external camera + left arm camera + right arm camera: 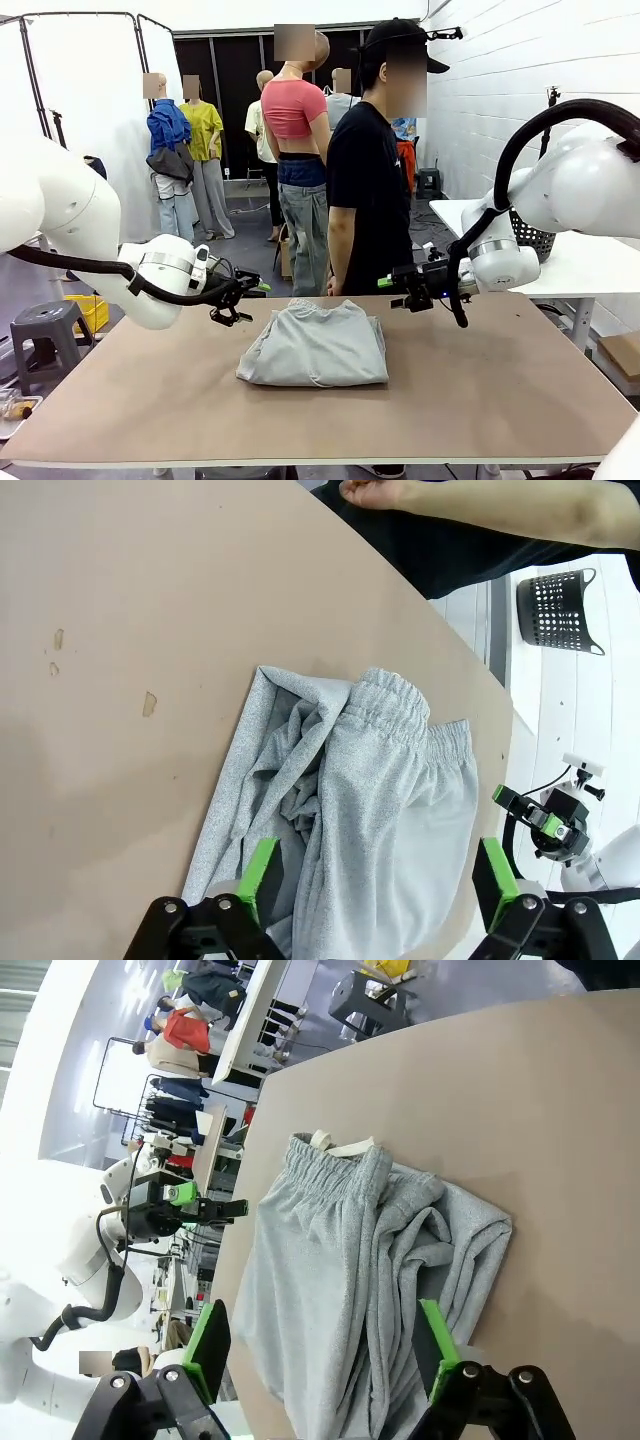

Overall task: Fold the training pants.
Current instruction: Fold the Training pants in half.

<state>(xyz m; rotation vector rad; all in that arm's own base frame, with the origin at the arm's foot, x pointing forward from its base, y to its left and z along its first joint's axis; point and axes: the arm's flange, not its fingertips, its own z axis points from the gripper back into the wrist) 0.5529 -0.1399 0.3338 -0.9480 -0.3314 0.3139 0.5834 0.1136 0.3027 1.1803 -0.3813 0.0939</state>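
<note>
The light grey training pants (315,345) lie folded into a compact bundle in the middle of the brown table (500,390), waistband toward the person. My left gripper (243,295) hovers open just left of the pants, above the table. My right gripper (403,287) hovers open just right of them. In the left wrist view the pants (350,810) lie beyond the open gripper (375,880), gathered waistband at the top. In the right wrist view the pants (350,1280) lie beyond the open gripper (320,1345), a white drawstring (335,1146) showing at the waistband.
A person in a black T-shirt (368,190) stands at the far edge of the table, right behind the pants. A white side table with a black mesh basket (530,237) stands at the right. A grey stool (45,330) sits left of the table.
</note>
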